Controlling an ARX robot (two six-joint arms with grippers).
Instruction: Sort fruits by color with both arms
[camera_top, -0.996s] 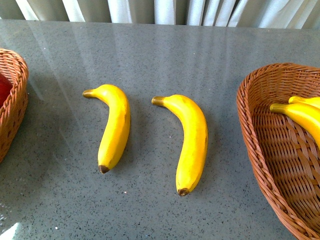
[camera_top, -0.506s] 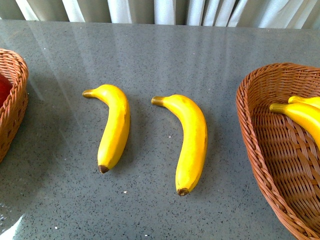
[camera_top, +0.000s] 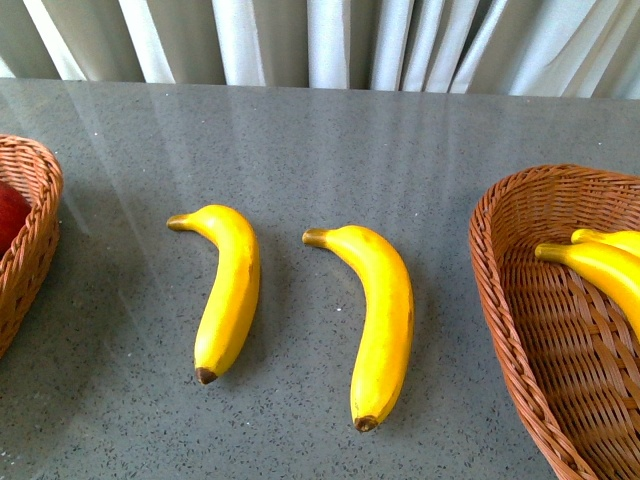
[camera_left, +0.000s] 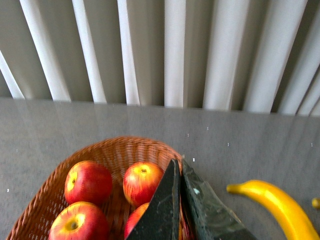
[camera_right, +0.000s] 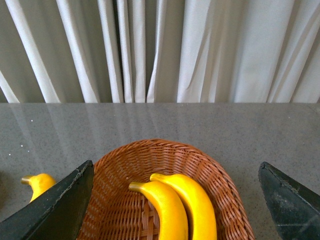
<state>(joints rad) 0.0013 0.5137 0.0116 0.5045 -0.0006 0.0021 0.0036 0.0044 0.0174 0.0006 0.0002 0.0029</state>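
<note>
Since both loose fruits on the grey table (camera_top: 330, 140) are yellow, the coming move turns on how they lie from the banana basket (camera_top: 505, 330) at 3 o'clock on the tabletop, where two stored bananas (camera_top: 600, 265) rest. The right-hand loose banana (camera_top: 382, 320) sits near that basket's rim, toward 9 o'clock from it. The left-hand loose banana (camera_top: 228, 295) lies just beyond, roughly midway to the apple basket (camera_top: 35, 240) at 9 o'clock. Each runs nearly lengthwise toward the robot, with its stem at about 11 o'clock, its brown tip at 6 o'clock and its belly bowed toward 3 o'clock. The right gripper (camera_right: 175, 165) hangs above the banana basket with its jaws spread wide and nothing between them, so I judge the right arm the nearer one for the right-hand fruit. It would need to travel toward 9 o'clock and close across the short width, jaws set on a 9-to-3 line. The left gripper (camera_left: 179, 167) is above the apple basket and its red apples (camera_left: 88, 181), jaws pressed together with nothing visibly held, and the left-hand banana is the one closer to it.
</note>
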